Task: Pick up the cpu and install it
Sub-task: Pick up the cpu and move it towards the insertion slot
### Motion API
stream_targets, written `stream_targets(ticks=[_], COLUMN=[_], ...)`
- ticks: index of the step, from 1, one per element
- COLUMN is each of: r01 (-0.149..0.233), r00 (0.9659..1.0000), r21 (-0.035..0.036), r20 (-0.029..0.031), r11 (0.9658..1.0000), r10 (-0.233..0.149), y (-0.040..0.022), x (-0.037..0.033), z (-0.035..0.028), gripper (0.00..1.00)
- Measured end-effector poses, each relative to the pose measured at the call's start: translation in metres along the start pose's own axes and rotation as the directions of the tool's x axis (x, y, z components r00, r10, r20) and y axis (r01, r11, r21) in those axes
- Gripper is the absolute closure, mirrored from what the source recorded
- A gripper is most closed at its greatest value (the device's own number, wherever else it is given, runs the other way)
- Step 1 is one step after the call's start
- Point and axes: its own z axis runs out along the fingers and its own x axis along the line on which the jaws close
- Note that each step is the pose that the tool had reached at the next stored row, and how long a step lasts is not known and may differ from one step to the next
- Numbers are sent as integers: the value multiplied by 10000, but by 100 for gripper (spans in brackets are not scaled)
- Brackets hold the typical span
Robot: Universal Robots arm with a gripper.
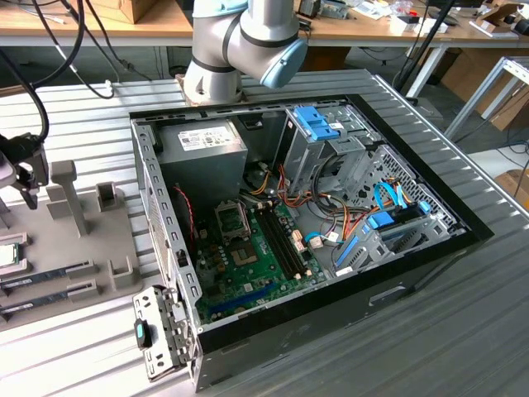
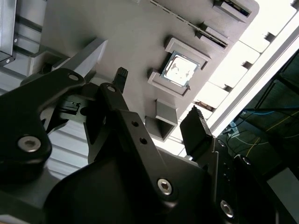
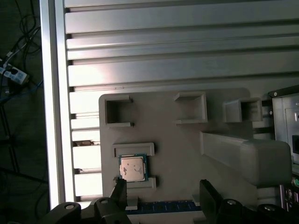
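The cpu (image 3: pixel 133 168) is a small square chip with a silver top and green rim. It lies flat between two low brackets on the grey holder plate (image 3: pixel 187 154). In the second wrist view the cpu (image 2: pixel 179 68) sits beyond the fingertips. My gripper (image 3: pixel 162 189) hovers above the plate, open and empty, with both fingertips well above the chip. In the exterior view the gripper (image 1: pixel 29 186) hangs at the far left above the cpu (image 1: pixel 7 255). The empty socket (image 1: pixel 231 220) sits on the motherboard inside the open computer case.
The open computer case (image 1: pixel 165 248) stands to the exterior view's right of the holder plate (image 1: pixel 107 240), which carries upright grey posts (image 1: pixel 66 190) and memory sticks (image 1: pixel 45 277). A tall grey block (image 3: pixel 252 158) rises beside the gripper. Ribbed metal tabletop (image 3: pixel 177 56) surrounds the plate.
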Motion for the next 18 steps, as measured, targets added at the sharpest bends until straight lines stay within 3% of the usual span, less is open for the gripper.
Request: stream_targets(ticks=[18], r01=[0], r00=[10000], r21=[0], r20=[0], r11=[10000], r10=[0], y=[-2], x=[1], z=[39], gripper=[28])
